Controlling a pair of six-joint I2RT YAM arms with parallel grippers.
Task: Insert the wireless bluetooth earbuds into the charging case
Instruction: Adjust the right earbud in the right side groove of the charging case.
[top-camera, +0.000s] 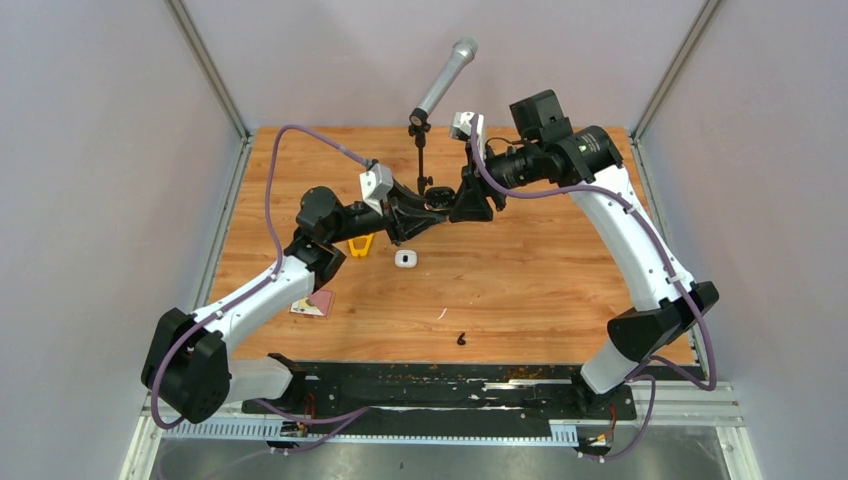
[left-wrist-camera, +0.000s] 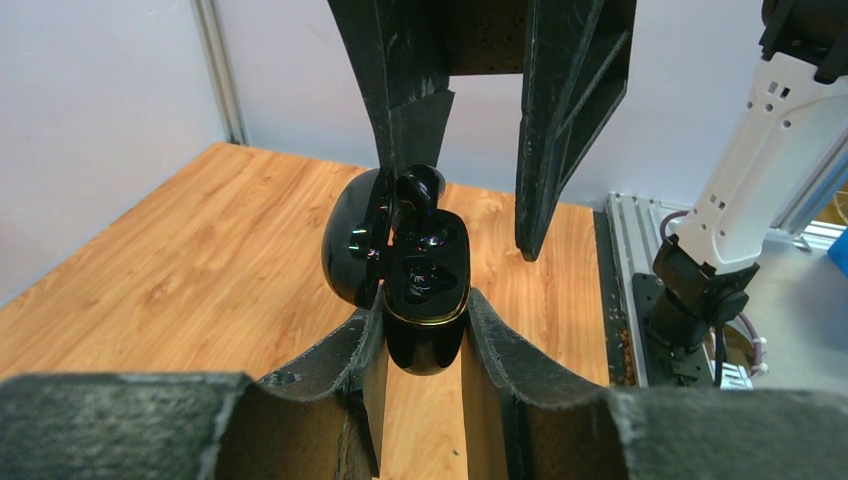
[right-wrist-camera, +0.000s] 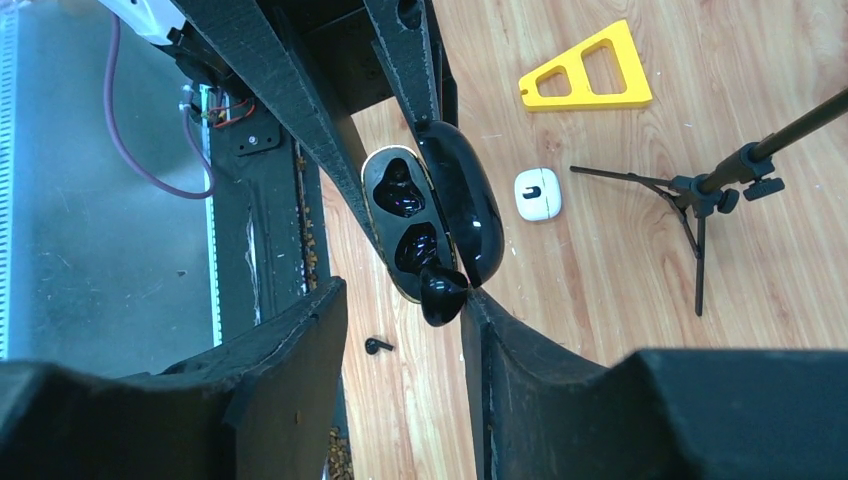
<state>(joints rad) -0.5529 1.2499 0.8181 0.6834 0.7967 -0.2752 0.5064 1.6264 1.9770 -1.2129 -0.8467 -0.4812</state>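
Black earbud (right-wrist-camera: 441, 296) perched half in the charging case (right-wrist-camera: 400, 190); left gripper (left-wrist-camera: 425, 305) pinching the case, right gripper (right-wrist-camera: 403, 300) spread. I'd press straight down, gently.

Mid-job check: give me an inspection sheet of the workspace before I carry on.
Surface: wooden table, nothing wrong seen.
Job's things: open black case held aloft; black earbud standing at its end, not flush; second black earbud and white case on the table.
Clutter: yellow triangle, pink card, microphone on a stand.
Grippers: left gripper fingers shut on the black case; right gripper open around the earbud.
Cables: purple cables along both arms.
Surroundings: grey walls, nothing else seen.
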